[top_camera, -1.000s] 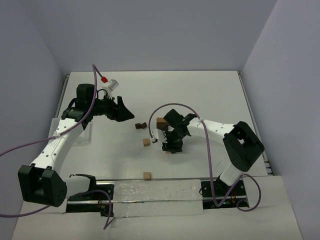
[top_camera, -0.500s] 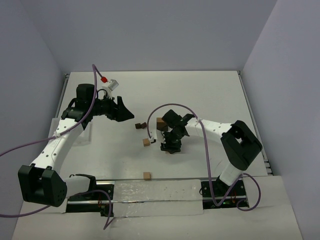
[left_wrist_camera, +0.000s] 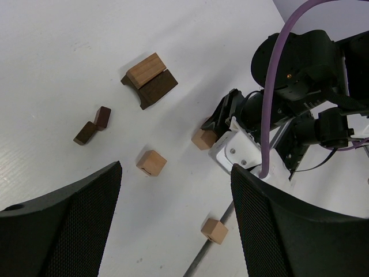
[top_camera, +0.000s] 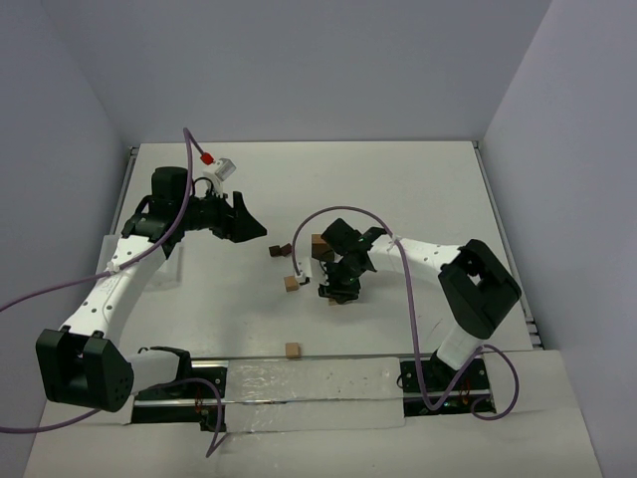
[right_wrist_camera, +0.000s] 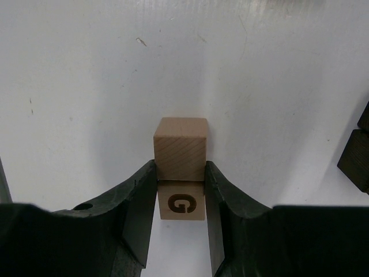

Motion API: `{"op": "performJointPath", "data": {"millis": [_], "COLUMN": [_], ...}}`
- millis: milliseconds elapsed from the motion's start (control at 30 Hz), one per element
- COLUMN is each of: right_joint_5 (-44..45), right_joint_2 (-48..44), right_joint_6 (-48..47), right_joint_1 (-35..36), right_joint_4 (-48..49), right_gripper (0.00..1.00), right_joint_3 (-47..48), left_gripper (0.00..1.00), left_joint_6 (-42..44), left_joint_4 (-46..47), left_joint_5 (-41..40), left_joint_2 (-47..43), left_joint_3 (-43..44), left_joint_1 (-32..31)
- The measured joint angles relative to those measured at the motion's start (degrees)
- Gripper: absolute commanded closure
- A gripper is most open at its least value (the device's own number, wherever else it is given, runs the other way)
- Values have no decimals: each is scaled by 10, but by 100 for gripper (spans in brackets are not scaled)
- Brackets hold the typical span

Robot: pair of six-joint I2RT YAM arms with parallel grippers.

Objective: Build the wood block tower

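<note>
Two arms, top view: right gripper point(top_camera: 336, 295) hid its load; left gripper point(top_camera: 251, 227) spread wide, empty. Left wrist: tan-on-dark stack point(left_wrist_camera: 149, 79) beyond its fingertips. Right wrist: jaws clenched on G-marked tan block point(right_wrist_camera: 180, 151); dark block point(right_wrist_camera: 354, 158) cut off right.

The light tan block point(right_wrist_camera: 181, 202) bears a dark G, the jaws are black, the table point(right_wrist_camera: 86, 69) white
</note>
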Motion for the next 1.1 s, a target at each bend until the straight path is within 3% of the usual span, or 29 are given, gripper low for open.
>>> {"op": "performJointPath", "data": {"millis": [167, 600, 867, 1100], "right_joint_5": [7, 9, 13, 16], "right_joint_2": [-3, -35, -36, -18], "right_joint_6": [4, 18, 18, 1], "right_joint_1": [3, 5, 3, -19], "right_joint_4": [-2, -32, -68, -101], "right_gripper": [93, 100, 100, 100], "right_joint_3": [0, 49, 82, 164], "left_gripper": [18, 17, 2, 1], "left_joint_6": [0, 0, -10, -9], "left_joint_4": [0, 0, -2, -8], "left_joint_5": [2, 3, 7, 27], "left_joint_2": [0, 0, 0, 6], "left_joint_3": [0, 0, 3, 20], "left_joint_1": [0, 2, 31, 56]}}
